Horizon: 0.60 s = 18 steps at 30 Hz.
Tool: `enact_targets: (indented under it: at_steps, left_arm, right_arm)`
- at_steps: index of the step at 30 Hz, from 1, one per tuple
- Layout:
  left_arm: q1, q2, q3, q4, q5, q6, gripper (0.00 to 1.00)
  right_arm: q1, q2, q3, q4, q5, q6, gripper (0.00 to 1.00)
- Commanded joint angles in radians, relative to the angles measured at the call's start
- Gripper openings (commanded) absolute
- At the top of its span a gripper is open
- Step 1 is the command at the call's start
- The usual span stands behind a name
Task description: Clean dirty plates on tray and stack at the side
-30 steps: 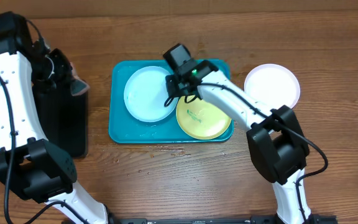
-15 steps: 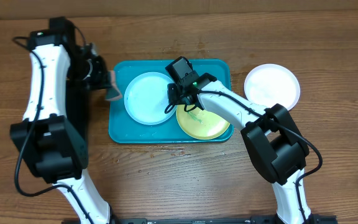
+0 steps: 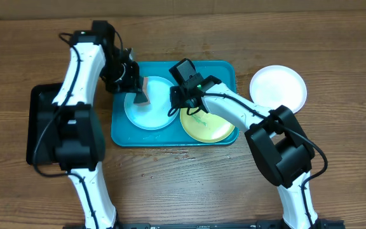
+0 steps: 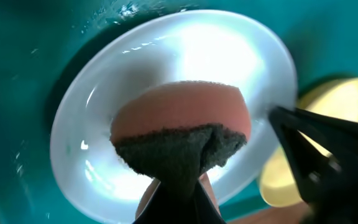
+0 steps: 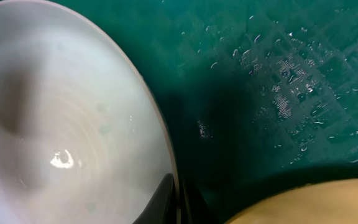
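The teal tray (image 3: 122, 130) holds a light blue plate (image 3: 157, 111) on its left and a yellow-green plate (image 3: 211, 126) with a green smear on its right. A white plate (image 3: 278, 88) lies on the table right of the tray. My left gripper (image 3: 138, 89) is shut on a pink sponge with a dark scrub side (image 4: 182, 134), held over the light blue plate (image 4: 166, 56). My right gripper (image 3: 178, 100) is shut on the light blue plate's right rim (image 5: 166, 162); the yellow-green plate shows at the lower right of that view (image 5: 316, 202).
A smaller black tray (image 3: 46, 124) lies on the wooden table left of the teal tray. Water drops lie on the teal tray floor (image 5: 278, 68). Both arms cross over the tray's upper half.
My left arm has swung right from the black tray with the sponge and now holds it over the light blue plate. My right gripper has stayed on that plate's rim.
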Motion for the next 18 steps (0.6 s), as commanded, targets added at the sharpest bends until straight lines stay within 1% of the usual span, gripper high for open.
enact_targets:
  at_steps: [1, 9, 12, 15, 18]
  left_arm:
    - [0.003, 0.068, -0.002, 0.01, -0.045, 0.023, 0.04]
    - [0.004, 0.148, -0.002, 0.072, -0.358, 0.018, 0.04]
    - [0.004, 0.151, -0.002, 0.106, -0.468, -0.028, 0.04]
    - [0.004, 0.151, -0.002, 0.162, -0.628, -0.111, 0.04]
    - [0.004, 0.151, -0.001, 0.203, -0.619, -0.143, 0.04]
  right_arm:
    - [-0.005, 0.032, -0.009, 0.004, -0.01, -0.001, 0.04]
    - [-0.005, 0.032, -0.009, 0.02, -0.01, -0.001, 0.04]
    - [-0.007, 0.032, -0.009, 0.021, -0.01, -0.001, 0.04]
    - [-0.007, 0.032, -0.009, 0.021, -0.01, -0.001, 0.04]
    - [-0.007, 0.032, -0.009, 0.021, -0.01, -0.001, 0.04]
